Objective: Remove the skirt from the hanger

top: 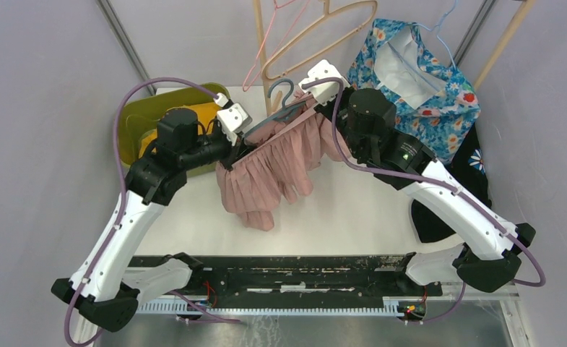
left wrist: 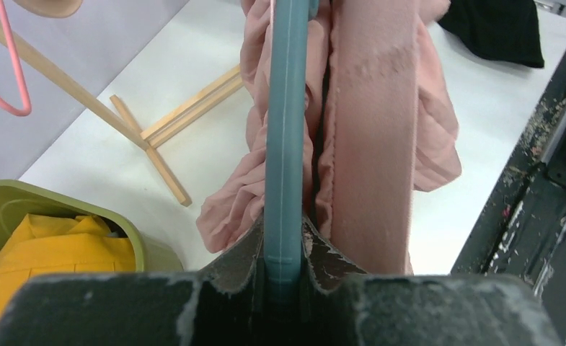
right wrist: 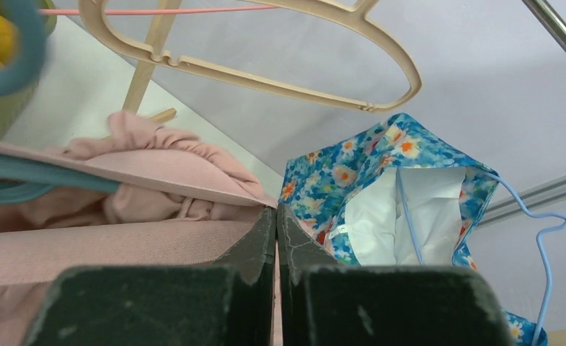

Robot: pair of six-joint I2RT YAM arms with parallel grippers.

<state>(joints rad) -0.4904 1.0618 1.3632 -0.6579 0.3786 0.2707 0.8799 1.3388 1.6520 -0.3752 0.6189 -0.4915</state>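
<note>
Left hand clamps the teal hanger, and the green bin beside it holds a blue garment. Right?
Not quite: the garment in the green bin is yellow, not blue, as the left wrist view shows. The left hand does clamp the teal hanger.

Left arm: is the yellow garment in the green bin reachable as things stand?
Probably not yet. The green bin sits open beside the left gripper with the yellow garment uncovered, but that gripper is shut on the teal hanger carrying the skirt; it would have to let go first.

A lab test cell: grey walls, white table
</note>
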